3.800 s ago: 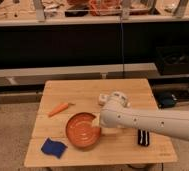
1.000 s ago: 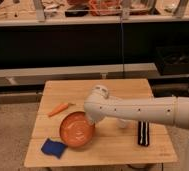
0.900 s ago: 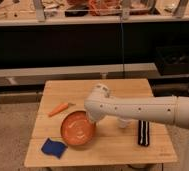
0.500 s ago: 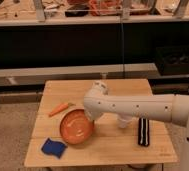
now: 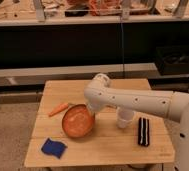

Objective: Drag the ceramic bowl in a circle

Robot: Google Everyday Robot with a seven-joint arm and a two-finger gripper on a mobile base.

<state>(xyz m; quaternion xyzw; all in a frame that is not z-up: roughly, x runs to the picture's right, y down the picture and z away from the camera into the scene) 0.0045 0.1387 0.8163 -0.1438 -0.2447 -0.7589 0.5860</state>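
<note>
— What can't we make out?

— The gripper (image 5: pixel 91 112) is down at the right rim of the ceramic bowl (image 5: pixel 78 121). The white arm's wrist covers it, so we cannot tell whether it is open or closed on the rim. The arm itself is cut off at the picture's right edge.

— What room do we see?

— The bowl lies just left of the gripper, mid-counter (image 5: pixel 113 150). Bare wood runs from the gripper toward the near edge and behind it toward the far edge.

— And the count?

— We count one bowl. One carrot (image 5: pixel 58 109) lies left of the gripper and farther back, near the bowl. One blue sponge (image 5: pixel 54 148) is left and nearer us, close to the front edge. One white cup (image 5: pixel 124 120) stands just right, and one black striped bar (image 5: pixel 144 131) lies farther right.
</note>
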